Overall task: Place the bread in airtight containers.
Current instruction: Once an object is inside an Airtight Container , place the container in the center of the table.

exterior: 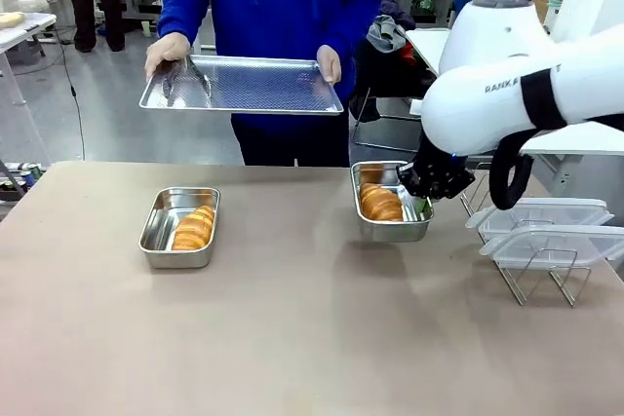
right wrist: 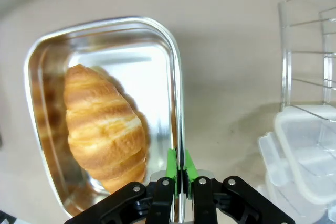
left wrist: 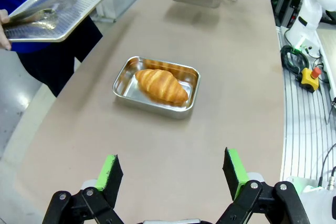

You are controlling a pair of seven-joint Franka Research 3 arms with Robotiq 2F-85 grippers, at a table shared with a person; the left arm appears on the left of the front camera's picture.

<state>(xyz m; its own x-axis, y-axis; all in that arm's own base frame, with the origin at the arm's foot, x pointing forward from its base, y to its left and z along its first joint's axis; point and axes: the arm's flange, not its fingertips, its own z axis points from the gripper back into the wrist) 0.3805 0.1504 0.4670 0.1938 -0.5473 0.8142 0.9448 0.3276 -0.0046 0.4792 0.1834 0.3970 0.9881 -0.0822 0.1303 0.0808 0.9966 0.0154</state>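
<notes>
Two steel airtight containers stand on the table, each with one croissant of the bread inside. The left tin (exterior: 156, 231) holds a croissant (exterior: 193, 228). The same tin (left wrist: 131, 90) and its croissant (left wrist: 161, 85) lie well ahead of my open left gripper (left wrist: 170, 162), which hovers over bare table. The right tin (exterior: 395, 231) holds the other croissant (exterior: 380, 204). My right gripper (exterior: 421, 204) is shut on that tin's side wall. Up close, the green pads (right wrist: 172, 165) pinch the thin wall of the tin (right wrist: 136, 72), beside the croissant (right wrist: 102, 124).
A person at the far side holds a large flat metal tray (exterior: 263, 90) with tongs (exterior: 195, 75) above the table edge. Clear plastic lids (exterior: 546, 231) rest on a wire rack (exterior: 546, 284) right of the right tin. The table's front half lies bare.
</notes>
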